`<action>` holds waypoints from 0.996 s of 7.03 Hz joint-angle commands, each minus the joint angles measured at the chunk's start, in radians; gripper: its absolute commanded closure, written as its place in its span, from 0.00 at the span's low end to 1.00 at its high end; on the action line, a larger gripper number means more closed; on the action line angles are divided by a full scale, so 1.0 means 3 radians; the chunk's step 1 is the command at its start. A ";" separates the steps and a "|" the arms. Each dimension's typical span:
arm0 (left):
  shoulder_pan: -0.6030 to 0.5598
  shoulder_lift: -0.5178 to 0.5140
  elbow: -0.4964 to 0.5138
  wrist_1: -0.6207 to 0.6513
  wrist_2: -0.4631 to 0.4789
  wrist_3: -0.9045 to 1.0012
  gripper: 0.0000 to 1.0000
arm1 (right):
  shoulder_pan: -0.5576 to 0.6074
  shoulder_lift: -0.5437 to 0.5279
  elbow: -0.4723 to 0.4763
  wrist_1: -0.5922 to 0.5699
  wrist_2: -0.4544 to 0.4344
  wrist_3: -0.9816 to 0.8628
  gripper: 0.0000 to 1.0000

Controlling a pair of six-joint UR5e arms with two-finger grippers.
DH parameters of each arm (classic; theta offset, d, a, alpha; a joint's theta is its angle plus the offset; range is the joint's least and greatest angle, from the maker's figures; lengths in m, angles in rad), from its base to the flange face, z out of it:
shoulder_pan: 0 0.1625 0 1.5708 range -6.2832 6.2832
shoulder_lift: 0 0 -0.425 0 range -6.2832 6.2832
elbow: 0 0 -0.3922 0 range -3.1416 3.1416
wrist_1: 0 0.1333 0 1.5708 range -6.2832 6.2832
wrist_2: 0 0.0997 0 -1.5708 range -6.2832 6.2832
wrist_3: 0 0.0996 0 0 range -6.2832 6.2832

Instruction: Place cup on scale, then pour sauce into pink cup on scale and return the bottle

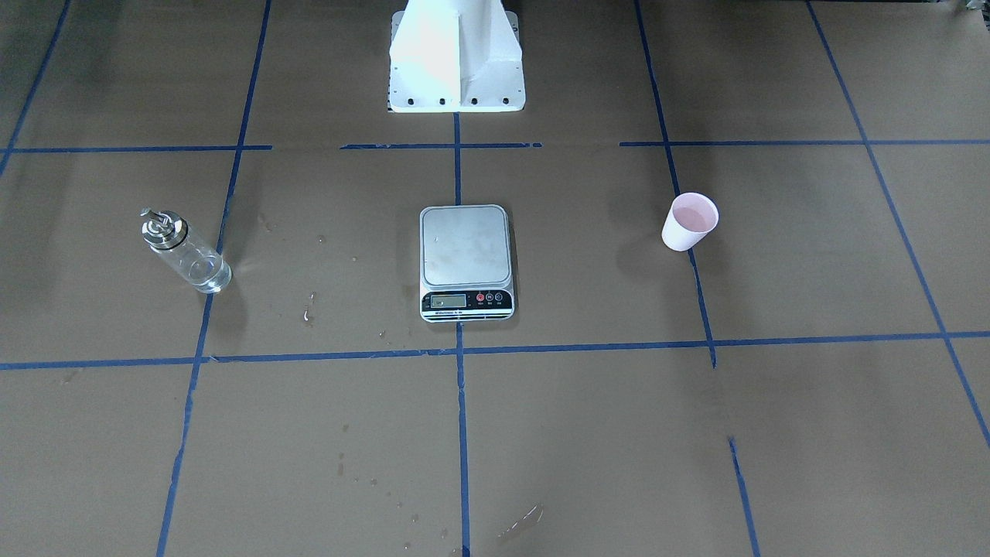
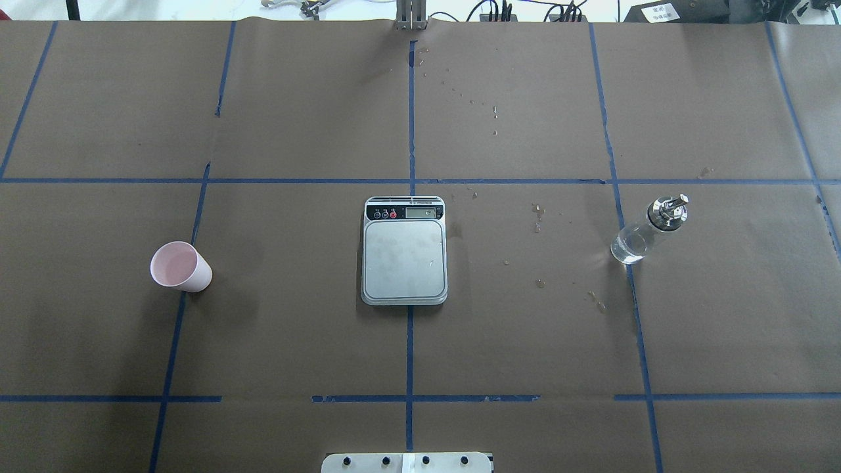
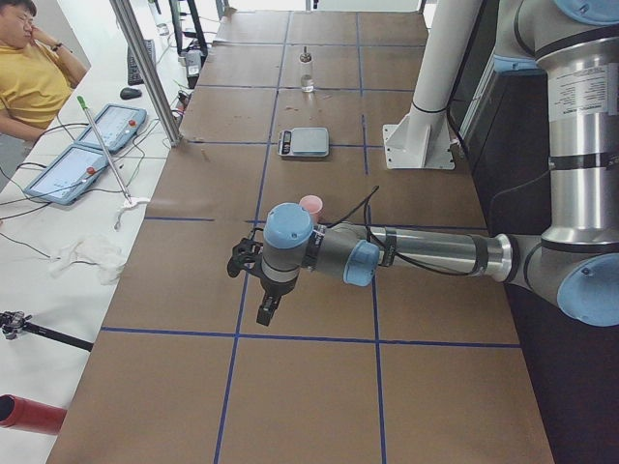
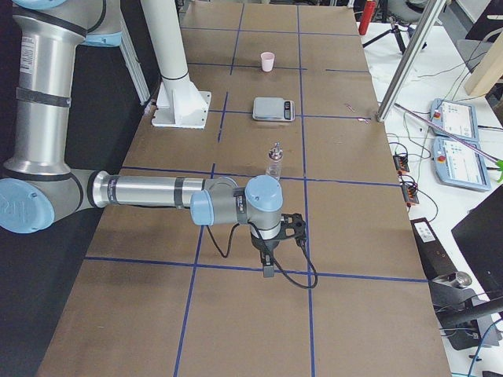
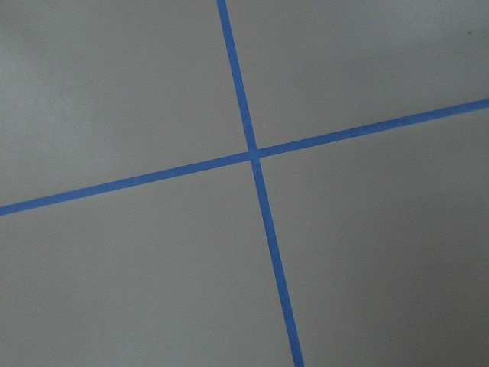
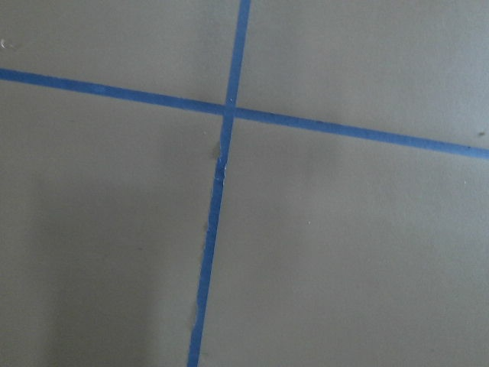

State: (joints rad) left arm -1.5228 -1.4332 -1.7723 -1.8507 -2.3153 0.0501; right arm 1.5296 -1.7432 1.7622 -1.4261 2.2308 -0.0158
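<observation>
Both arms' jaws, state cannot be told, silver-plated kitchen scale [image 1: 465, 246] labels illegibly small, pale pink paper cup [image 3: 311, 202] partly behind left arm [image 3: 426, 253]

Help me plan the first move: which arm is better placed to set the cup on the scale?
Left, probably. The cup stands on the robot's left of the scale, and the left gripper hangs at that end of the table; the bottle and the right gripper are at the other end.
</observation>
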 commanded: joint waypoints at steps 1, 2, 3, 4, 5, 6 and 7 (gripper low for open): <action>0.0070 -0.0075 -0.0003 -0.0603 -0.0014 0.0007 0.00 | -0.0001 0.0038 0.0042 0.0664 -0.0017 0.0032 0.00; 0.0075 -0.0080 -0.0003 -0.0930 -0.0024 0.0007 0.00 | -0.0001 0.0058 0.0017 0.0800 -0.0007 0.0042 0.00; 0.0080 -0.0217 0.0052 -0.1450 -0.0014 -0.0008 0.00 | -0.0001 0.0124 0.0001 0.0801 0.0029 0.0042 0.00; 0.0080 -0.0259 0.0073 -0.1825 -0.0019 -0.0024 0.00 | -0.0001 0.0135 -0.0029 0.0806 0.0065 0.0042 0.00; 0.0096 -0.0472 0.0281 -0.1838 -0.0029 -0.0201 0.00 | -0.0001 0.0135 -0.0040 0.0811 0.0257 0.0154 0.00; 0.0101 -0.0545 0.0298 -0.1884 -0.0034 -0.0724 0.00 | -0.0001 0.0191 -0.0004 0.0832 0.0340 0.0494 0.00; 0.0212 -0.0551 0.0298 -0.2143 -0.0019 -0.0846 0.00 | -0.0036 0.0227 0.0001 0.0832 0.0346 0.0523 0.00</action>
State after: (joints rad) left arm -1.4858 -1.5826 -1.6914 -2.4229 -2.3236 -0.1216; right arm 1.5262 -1.6890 1.7587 -1.1790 2.3186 0.0987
